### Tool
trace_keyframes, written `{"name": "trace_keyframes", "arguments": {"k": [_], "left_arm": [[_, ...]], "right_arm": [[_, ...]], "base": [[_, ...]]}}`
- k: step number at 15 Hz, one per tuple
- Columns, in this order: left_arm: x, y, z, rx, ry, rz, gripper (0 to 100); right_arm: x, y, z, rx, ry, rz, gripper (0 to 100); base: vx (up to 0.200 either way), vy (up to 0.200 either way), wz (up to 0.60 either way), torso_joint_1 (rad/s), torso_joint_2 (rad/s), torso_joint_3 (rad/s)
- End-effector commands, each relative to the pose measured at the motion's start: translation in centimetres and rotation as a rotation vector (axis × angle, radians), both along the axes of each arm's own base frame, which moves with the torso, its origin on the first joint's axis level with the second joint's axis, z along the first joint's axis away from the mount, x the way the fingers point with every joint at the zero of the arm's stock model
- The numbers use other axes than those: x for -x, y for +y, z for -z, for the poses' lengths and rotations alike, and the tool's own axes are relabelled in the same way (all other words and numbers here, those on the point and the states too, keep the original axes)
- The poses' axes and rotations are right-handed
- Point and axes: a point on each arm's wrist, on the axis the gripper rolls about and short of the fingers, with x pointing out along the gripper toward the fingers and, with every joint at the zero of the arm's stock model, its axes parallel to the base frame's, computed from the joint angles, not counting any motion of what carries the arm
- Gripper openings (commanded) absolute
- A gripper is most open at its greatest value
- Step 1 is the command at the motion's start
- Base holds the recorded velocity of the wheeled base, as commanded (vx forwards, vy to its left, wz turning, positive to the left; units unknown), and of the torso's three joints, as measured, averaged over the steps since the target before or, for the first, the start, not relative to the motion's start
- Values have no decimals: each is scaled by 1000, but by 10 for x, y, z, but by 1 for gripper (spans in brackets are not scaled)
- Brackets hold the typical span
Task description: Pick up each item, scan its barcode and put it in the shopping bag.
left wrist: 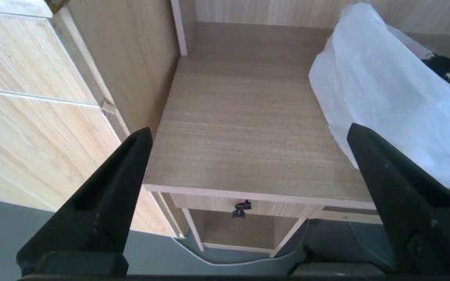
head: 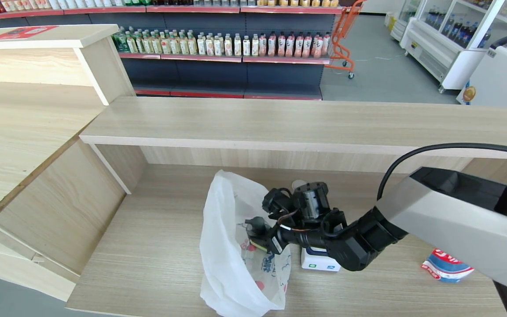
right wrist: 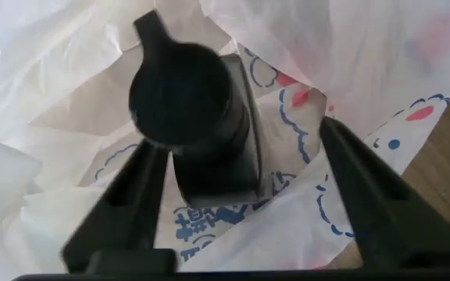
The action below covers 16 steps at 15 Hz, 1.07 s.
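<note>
Now right gripper (right wrist: 237,156) gapes inside crinkly white shopping bag (head: 222,220), boxy white device (head: 319,260) just beside; left gripper (left wrist: 250,133) spread above woodgrain counter (left wrist: 241,94).

White shopping bag (head: 225,220) stands open (dark item (right wrist: 194,117) inside); blue-red packet (head: 447,267) lies apart.

a light wooden counter (head: 148,246) sits below a raised ledge (head: 306,123). beyond the ledge, store shelves (head: 218,70) carry a row of drink bottles (head: 236,44), with an orange trolley (head: 343,39) just beside them. glass-fronted coolers (head: 447,35) stand at far right.
</note>
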Motion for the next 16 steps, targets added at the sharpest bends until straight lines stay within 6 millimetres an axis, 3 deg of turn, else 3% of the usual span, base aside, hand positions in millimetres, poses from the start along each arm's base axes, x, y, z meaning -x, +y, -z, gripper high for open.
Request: {"name": "trace_keyframes", "arguments": {"k": [1, 5, 10, 12, 14, 16], "left_arm": [[0, 0, 0, 0, 2, 0, 100], [0, 0, 0, 0, 2, 2, 100], [0, 0, 0, 0, 2, 0, 100], [0, 0, 0, 0, 2, 0, 100], [0, 0, 0, 0, 2, 2, 100], [0, 0, 0, 0, 2, 0, 100]], "right_arm": [[0, -1, -3, -35, 30, 23, 100], [-1, -9, -40, -350, 236, 204, 100], [2, -59, -85, -561, 376, 373, 100], [17, -75, -104, -610, 409, 394, 100], [55, -107, -133, -621, 400, 370, 100], [92, -132, -147, -561, 348, 364, 100]], "base": [[0, 0, 0, 0, 0, 0], [0, 0, 0, 0, 0, 0], [0, 0, 0, 0, 0, 0], [0, 0, 0, 0, 0, 0], [0, 0, 0, 0, 0, 0], [0, 0, 0, 0, 0, 0]]}}
